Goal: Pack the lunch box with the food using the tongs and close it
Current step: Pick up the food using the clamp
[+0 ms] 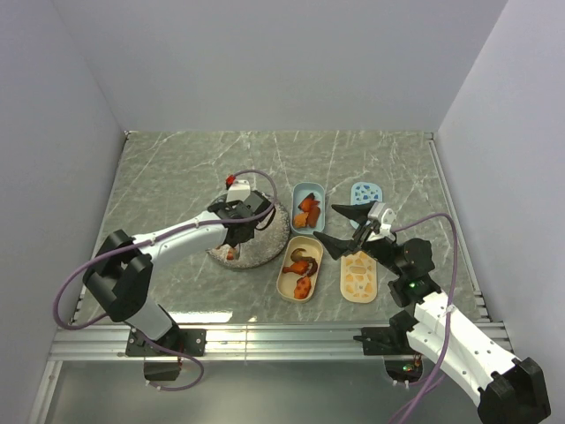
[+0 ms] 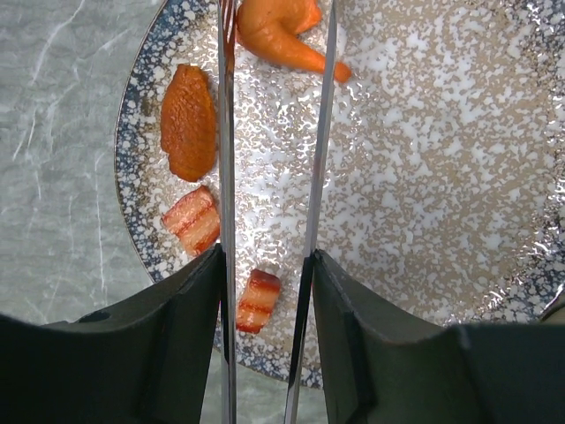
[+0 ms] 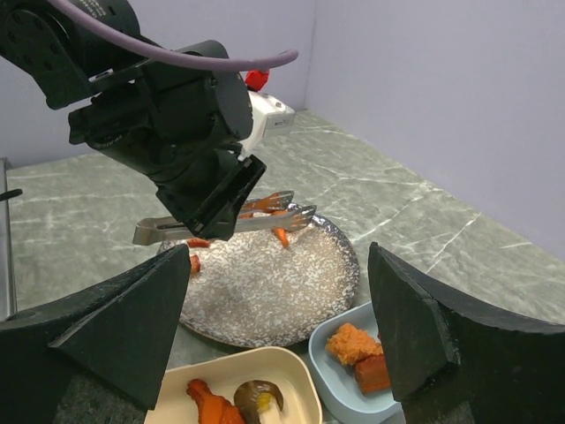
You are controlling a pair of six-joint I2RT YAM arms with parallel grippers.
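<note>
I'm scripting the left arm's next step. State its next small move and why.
Probably squeeze the tongs shut: the left gripper holds them over the plate, their open arms straddling the orange piece, so closing should pinch it for lifting.

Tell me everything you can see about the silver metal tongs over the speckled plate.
The silver metal tongs are two thin, shiny arms with scalloped tips, squeezed partway between the left gripper's black fingers. They reach roughly level over the round speckled plate, tips by an orange shrimp-like piece; whether they pinch it is unclear.
</note>
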